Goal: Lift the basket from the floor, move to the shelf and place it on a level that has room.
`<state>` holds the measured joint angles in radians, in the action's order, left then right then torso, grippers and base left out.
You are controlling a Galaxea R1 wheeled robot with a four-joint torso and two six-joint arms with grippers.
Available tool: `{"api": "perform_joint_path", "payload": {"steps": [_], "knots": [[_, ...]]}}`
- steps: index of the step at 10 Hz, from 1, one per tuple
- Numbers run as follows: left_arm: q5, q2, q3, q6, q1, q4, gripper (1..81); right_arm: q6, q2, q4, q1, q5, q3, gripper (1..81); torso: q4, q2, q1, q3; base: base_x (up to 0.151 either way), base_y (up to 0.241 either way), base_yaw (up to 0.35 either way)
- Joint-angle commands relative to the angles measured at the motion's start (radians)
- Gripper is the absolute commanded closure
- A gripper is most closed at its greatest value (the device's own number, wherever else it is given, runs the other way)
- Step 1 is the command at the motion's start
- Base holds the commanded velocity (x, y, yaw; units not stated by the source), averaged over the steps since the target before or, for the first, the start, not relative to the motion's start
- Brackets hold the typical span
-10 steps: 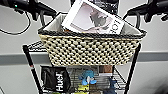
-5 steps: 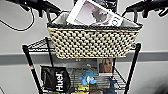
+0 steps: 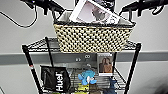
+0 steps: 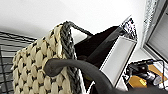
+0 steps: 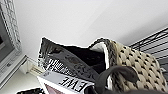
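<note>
**Basket arriving at the top of the shelf**

While the arms are reaching in from both upper corners of the head view, the basket [image 3: 93,37] is sitting level with the top level [image 3: 41,44] of the shelf [image 3: 132,66], its base looking as if it is meeting the wire grid, though contact is hard to confirm. The left gripper [image 3: 53,11] is hanging at the basket's left end and the right gripper [image 3: 129,13] at its right end; both are closed on the basket. A white-framed picture [image 3: 93,12] is leaning out of the basket. On the tier below, a black bag [image 3: 55,78], a blue toy [image 3: 87,77] and a small photo [image 3: 105,64] are sitting.

Seen from the left wrist, the basket's woven wall [image 4: 37,67] is showing close up, with the gripper's dark finger curving across it and the framed picture [image 4: 117,60] standing inside; the wire grid [image 4: 10,47] is lying beside the basket.

Seen from the right wrist, the other end of the basket [image 5: 135,65] is showing with the gripper's finger arching in front, printed covers [image 5: 67,65] leaning inside, and the wire grid [image 5: 152,41] running behind.

The placing step is in hand. As I judge it, the next move is calling for the basket's base to be resting fully on the top tier, square within the posts, before both ends are being let go.
</note>
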<state>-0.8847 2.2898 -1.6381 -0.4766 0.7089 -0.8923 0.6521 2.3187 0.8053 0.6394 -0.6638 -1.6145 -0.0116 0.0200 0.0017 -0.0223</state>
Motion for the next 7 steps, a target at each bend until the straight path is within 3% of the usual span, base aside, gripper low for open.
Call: {"api": "perform_joint_path", "payload": {"steps": [1,3,7], "knots": [[0.024,0.076,-0.143,0.015,0.146,0.021,81.1,-0.091,0.119,0.006,0.145,0.011,-0.210,81.1,0.000,0.000,0.000,0.000,0.000,0.000,0.000],[-0.017,0.116,-0.232,0.019,0.139,0.053,81.1,-0.141,0.208,0.018,0.144,-0.051,-0.349,81.1,0.000,0.000,0.000,-0.001,0.000,0.000,0.000],[-0.034,0.184,-0.354,0.033,0.137,0.090,81.1,-0.199,0.269,0.041,0.147,-0.089,-0.480,81.1,0.000,-0.001,0.000,-0.001,0.000,0.000,0.000]]}}
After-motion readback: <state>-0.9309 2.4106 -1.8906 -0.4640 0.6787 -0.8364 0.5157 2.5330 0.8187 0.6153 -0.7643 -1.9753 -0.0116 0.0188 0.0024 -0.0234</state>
